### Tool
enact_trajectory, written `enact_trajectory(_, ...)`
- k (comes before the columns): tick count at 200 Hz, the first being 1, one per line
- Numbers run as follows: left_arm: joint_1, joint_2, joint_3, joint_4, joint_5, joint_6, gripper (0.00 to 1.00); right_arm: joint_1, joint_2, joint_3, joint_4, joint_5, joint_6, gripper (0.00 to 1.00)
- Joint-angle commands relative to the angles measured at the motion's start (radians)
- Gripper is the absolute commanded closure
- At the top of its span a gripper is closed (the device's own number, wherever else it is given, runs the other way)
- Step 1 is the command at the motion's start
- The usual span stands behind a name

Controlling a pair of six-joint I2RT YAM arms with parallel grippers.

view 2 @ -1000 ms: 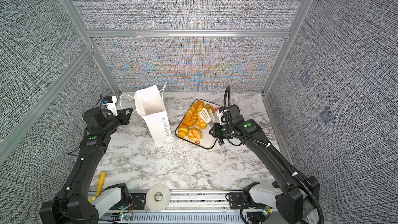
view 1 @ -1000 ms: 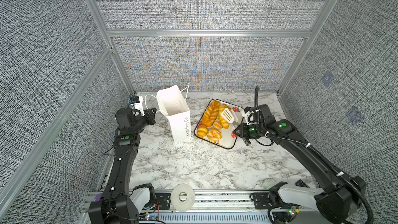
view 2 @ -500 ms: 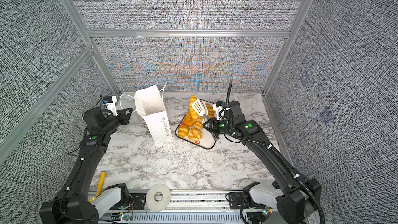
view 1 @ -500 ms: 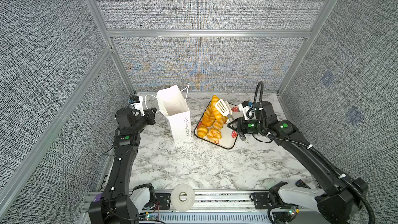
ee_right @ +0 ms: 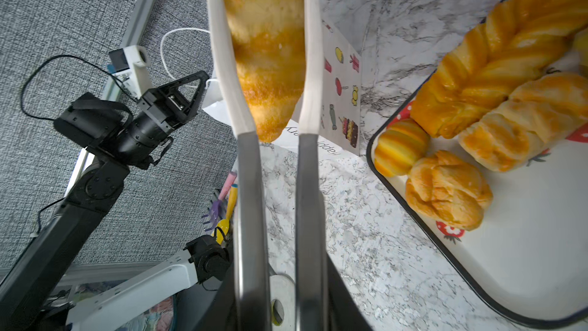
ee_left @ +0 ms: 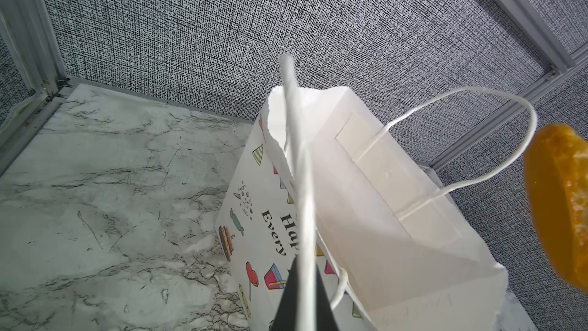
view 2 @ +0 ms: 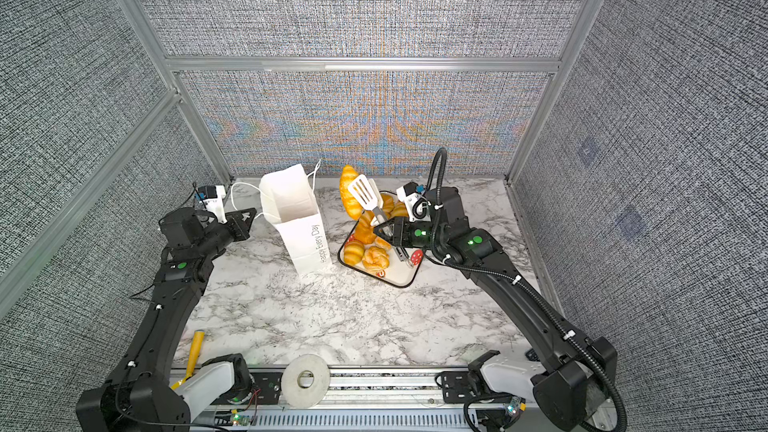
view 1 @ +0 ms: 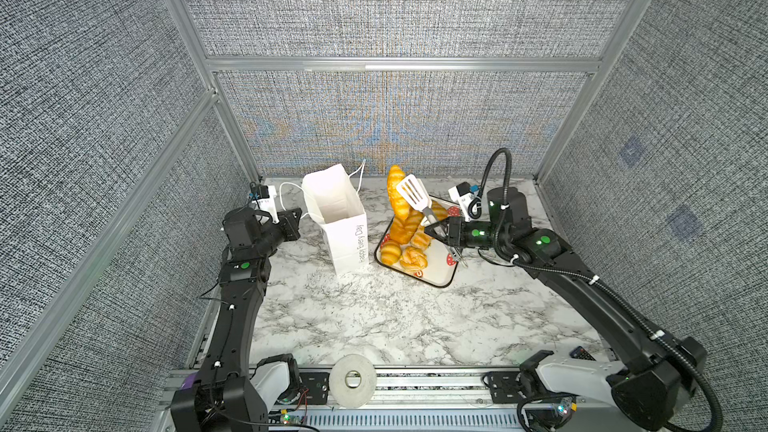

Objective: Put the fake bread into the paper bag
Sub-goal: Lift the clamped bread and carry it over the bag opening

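The white paper bag [view 1: 340, 222] [view 2: 299, 222] stands open on the marble table. My left gripper [view 1: 297, 222] [ee_left: 302, 281] is shut on its white cord handle [ee_left: 297, 154], to the bag's left. My right gripper [view 1: 432, 230] [ee_right: 280, 297] is shut on metal tongs [view 1: 413, 193] [ee_right: 248, 186] with white heads. The tongs clamp one golden fake bread [view 1: 395, 193] [view 2: 347, 193] [ee_right: 267, 42], raised above the tray's far end, just right of the bag's mouth. Several more pastries [view 1: 405, 243], among them a braided loaf [ee_right: 509, 42], lie on the strawberry-print tray [view 1: 440, 280].
A roll of tape [view 1: 352, 380] [view 2: 305, 380] sits on the front rail. A yellow-handled tool [view 2: 194, 351] lies at the table's front left. Grey fabric walls with metal posts close in the back and both sides.
My right gripper has lifted the tongs with a bread off the tray, up and left towards the bag. The left arm and the bag have not moved.
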Motion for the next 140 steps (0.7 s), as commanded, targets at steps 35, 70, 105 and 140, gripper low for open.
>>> enact_trajectory(35, 0.000, -0.005, -0.001, 0.019, 0.011, 0.001, 1.00, 0.067, 0.061, 0.071, 0.155, -0.060, 0.022, 0.70)
enact_trajectory(70, 0.000, -0.003, -0.002, 0.020, 0.012, 0.001, 1.00, 0.109, 0.109, 0.118, 0.164, -0.062, 0.015, 0.70)
enact_trajectory(105, 0.000, -0.003, -0.002, 0.020, 0.012, -0.002, 1.00, 0.135, 0.155, 0.161, 0.172, -0.070, 0.014, 0.70)
enact_trajectory(140, 0.000, 0.000, -0.001, 0.022, 0.014, -0.003, 1.00, 0.155, 0.215, 0.202, 0.188, -0.085, 0.027, 0.70)
